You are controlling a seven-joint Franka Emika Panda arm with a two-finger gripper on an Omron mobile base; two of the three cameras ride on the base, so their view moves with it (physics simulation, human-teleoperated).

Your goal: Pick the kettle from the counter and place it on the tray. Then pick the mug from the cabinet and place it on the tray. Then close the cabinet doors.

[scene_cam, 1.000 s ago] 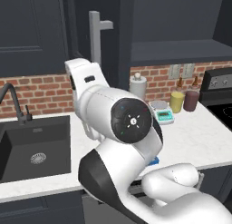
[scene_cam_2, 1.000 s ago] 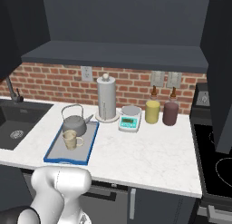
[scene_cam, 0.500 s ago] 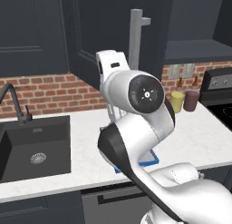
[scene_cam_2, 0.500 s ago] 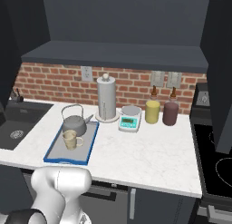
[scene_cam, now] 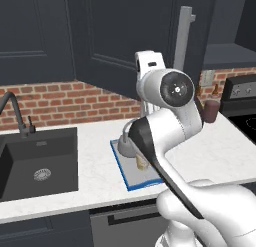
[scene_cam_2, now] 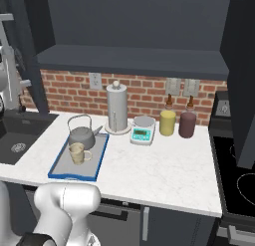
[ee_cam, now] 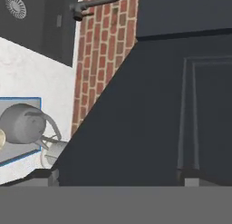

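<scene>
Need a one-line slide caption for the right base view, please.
Kettle and mug sit on the blue-rimmed tray on the counter; a cabinet door stands open.

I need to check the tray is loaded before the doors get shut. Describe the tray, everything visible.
The tray is a flat grey rectangle with a raised blue rim. It lies flat on the white counter, between the black sink and the scale, one short end toward the brick wall. The grey kettle stands upright on its far end, and the cream mug stands just in front of it. The near part is bare.
</scene>
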